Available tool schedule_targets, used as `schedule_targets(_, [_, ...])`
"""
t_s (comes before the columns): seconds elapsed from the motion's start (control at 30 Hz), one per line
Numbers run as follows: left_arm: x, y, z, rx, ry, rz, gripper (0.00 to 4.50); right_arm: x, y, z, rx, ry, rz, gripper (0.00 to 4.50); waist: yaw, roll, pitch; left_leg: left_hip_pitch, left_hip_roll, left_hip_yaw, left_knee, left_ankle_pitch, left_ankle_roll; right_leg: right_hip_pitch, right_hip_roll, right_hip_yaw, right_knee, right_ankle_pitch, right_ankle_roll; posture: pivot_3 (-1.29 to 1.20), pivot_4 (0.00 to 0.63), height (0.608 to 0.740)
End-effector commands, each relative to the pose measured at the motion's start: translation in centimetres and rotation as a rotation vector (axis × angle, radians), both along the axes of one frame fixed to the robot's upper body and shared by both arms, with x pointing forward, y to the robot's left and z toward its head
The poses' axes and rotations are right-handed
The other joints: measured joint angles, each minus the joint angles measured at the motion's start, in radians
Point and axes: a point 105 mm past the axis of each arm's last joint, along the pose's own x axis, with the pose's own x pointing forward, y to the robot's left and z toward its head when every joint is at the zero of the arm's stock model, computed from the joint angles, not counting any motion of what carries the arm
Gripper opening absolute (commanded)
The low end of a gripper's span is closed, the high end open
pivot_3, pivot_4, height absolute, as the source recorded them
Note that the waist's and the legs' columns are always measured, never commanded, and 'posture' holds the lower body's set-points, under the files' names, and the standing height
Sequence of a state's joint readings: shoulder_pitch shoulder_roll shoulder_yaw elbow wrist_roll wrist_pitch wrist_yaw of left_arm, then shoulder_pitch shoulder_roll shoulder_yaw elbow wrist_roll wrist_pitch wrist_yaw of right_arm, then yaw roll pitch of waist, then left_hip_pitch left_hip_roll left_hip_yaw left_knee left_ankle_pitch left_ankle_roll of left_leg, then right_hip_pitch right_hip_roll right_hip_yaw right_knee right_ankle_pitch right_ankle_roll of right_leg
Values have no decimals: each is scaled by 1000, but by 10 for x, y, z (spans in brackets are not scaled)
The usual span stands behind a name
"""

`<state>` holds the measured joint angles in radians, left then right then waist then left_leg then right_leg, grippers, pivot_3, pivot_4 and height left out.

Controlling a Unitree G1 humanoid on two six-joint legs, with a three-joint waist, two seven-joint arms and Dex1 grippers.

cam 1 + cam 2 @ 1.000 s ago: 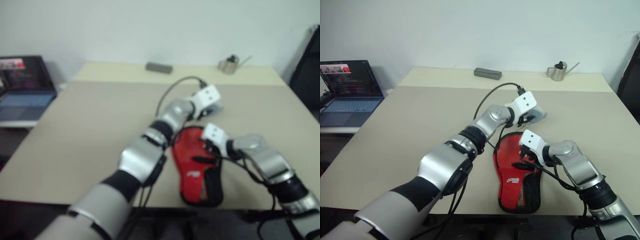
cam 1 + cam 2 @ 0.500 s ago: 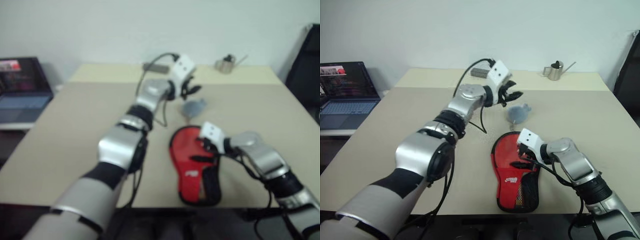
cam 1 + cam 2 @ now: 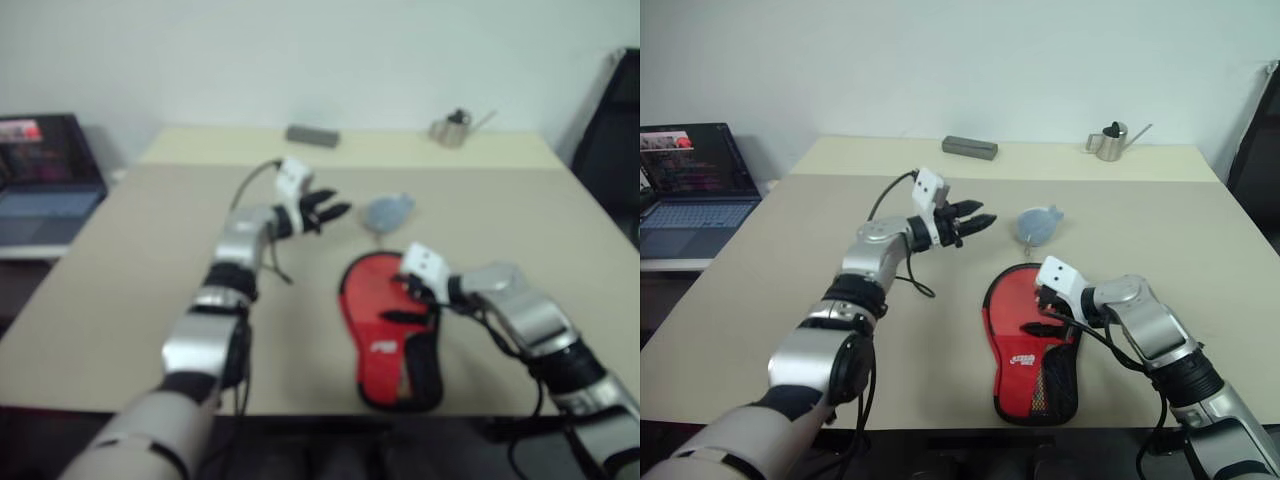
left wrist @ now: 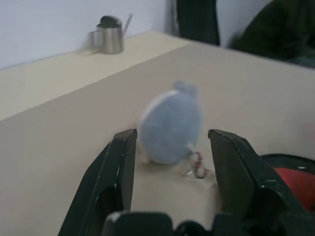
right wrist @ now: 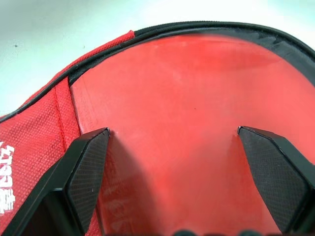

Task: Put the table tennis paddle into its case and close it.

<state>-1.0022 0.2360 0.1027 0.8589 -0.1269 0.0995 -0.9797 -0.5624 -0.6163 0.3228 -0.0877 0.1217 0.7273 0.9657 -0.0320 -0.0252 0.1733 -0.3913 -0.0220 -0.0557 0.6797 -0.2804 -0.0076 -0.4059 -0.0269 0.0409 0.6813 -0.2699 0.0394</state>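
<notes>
On a wide beige table, the paddle-shaped red soft case with black trim lies near the front edge, right of centre, its cover not yet closed. The round red-faced table tennis paddle sits inside it, its smooth red face bordered by the case's black zip edge and red woven fabric with white lettering. The right gripper hangs over the paddle's round head with its two black fingers spread wide apart above the red face, holding nothing. The left gripper is raised over the table's middle, left of the case and well apart from it, pointing to the right, its black fingers parted and empty. Just beyond them, on the table, lies a small blue-grey fuzzy ball with a little chain. At the far edge stand a small metal watering can and a dark grey flat block. An open laptop sits on the far left.
</notes>
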Motion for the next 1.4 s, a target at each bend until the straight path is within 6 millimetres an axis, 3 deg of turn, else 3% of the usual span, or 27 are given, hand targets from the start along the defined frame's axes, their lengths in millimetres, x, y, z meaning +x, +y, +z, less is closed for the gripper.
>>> schedule_targets(0.03, [-24, -4, 15, 9, -65, -112, 2502, -5, -4, 11, 42, 17, -18, 4500, 0, 0, 0, -1, 0, 0, 0, 0, 0, 0, 0, 0, 0, 0, 0, 0, 150, 740])
schedule_targets(0.27, [-51, -17, 6, 74, -60, -226, 2502, -12, -24, 43, 84, -15, -49, 4500, 9, 0, 0, -5, -1, -2, 1, 0, 0, -3, -3, -1, -1, 0, 0, 0, 150, 740])
schedule_targets(0.57, [-83, -51, -11, 182, -51, -444, 2502, -31, -60, 71, 99, -26, -96, 4500, 8, 0, 0, -6, -1, -1, 0, 0, 0, -3, -3, -1, -1, 0, 0, 0, 150, 740])
schedule_targets(0.87, [-89, -52, -20, 273, -26, -529, 2502, -48, -83, 87, 83, -26, -116, 4500, 4, 0, 0, -5, -1, 0, 0, 0, 0, -2, -1, -1, -1, 0, 0, 0, 150, 740])
schedule_targets(0.97, [-92, -54, -27, 330, -55, -540, 3133, -48, -83, 89, 84, -34, -123, 4500, 4, 0, 0, -5, -1, 0, 0, 0, 0, -2, -1, -1, -1, 0, 0, 0, 150, 740])
schedule_targets(1.1, [-90, -59, -29, 360, -81, -526, 4473, -53, -80, 92, 86, -32, -100, 4500, 6, 0, 0, -5, -1, 0, 0, 0, 0, -2, -1, -1, -1, 0, 0, 0, 150, 740])
schedule_targets(1.23, [-90, -65, -42, 409, -90, -519, 4473, -54, -80, 99, 91, -39, -84, 4500, 6, 0, 0, -5, -1, 0, 0, 0, 0, -2, -1, -1, -1, 0, 0, 0, 150, 740])
schedule_targets(1.4, [-84, -71, -61, 428, -61, -447, 4473, -36, -87, 111, 123, -91, -140, 4500, 6, 0, 0, -4, -1, 0, 0, 0, 1, -2, -1, 0, -1, 0, 0, 0, 150, 740])
